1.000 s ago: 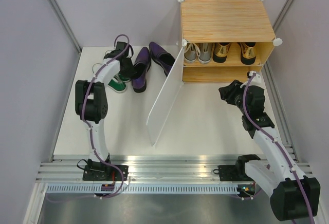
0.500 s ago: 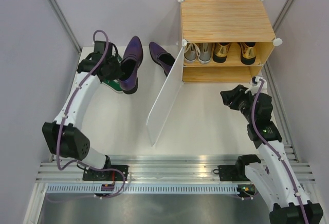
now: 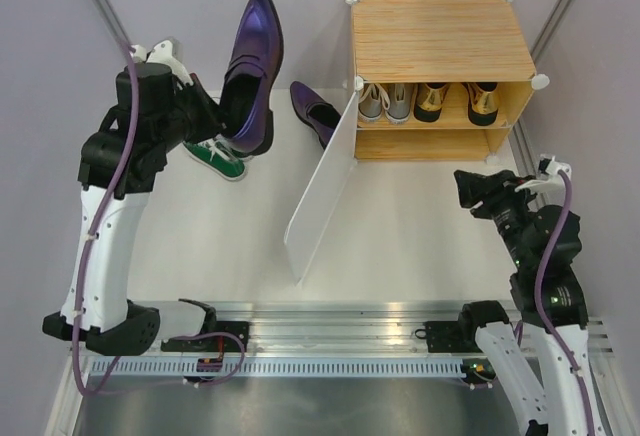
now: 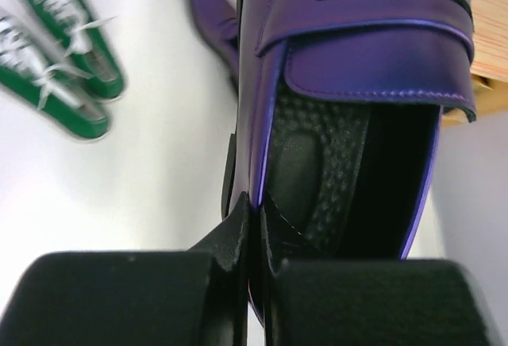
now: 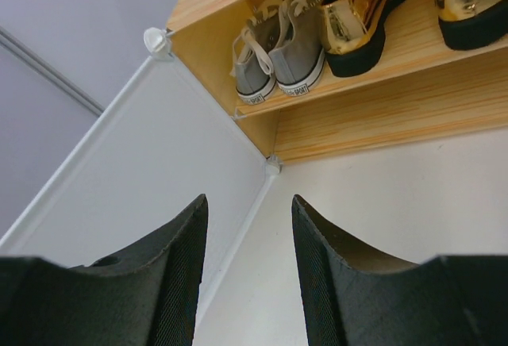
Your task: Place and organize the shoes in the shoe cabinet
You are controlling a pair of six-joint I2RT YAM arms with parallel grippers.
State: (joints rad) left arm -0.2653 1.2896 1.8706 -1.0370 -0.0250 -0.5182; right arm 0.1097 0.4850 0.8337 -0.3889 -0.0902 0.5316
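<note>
On the left side of the table (image 3: 420,226), a glossy purple dress shoe (image 3: 255,56) is held in the air by the left gripper (image 3: 212,114). In the left wrist view the jaws are seen pinched tight on the shoe's side wall near the heel, one finger (image 4: 274,231) inside the opening and the other outside, with the toe pointing away from the arm. Below and just beside the held shoe, the green sneakers (image 3: 215,156) with white laces are seen side by side on the table. Further right, the second purple dress shoe (image 3: 315,111) is lying on the table, close to the white door panel (image 3: 325,186). That panel is swung open from the left front corner of the shoe cabinet (image 3: 435,36), which is set at the far right of the table. On its upper shelf the grey sneakers (image 3: 385,101) are placed at the left and the gold pointed shoes (image 3: 455,101) at the right, heels outward. Near the cabinet's front, at the far right, the right gripper (image 3: 470,191) is held above the table, its jaws parted and nothing gripped between them.
</note>
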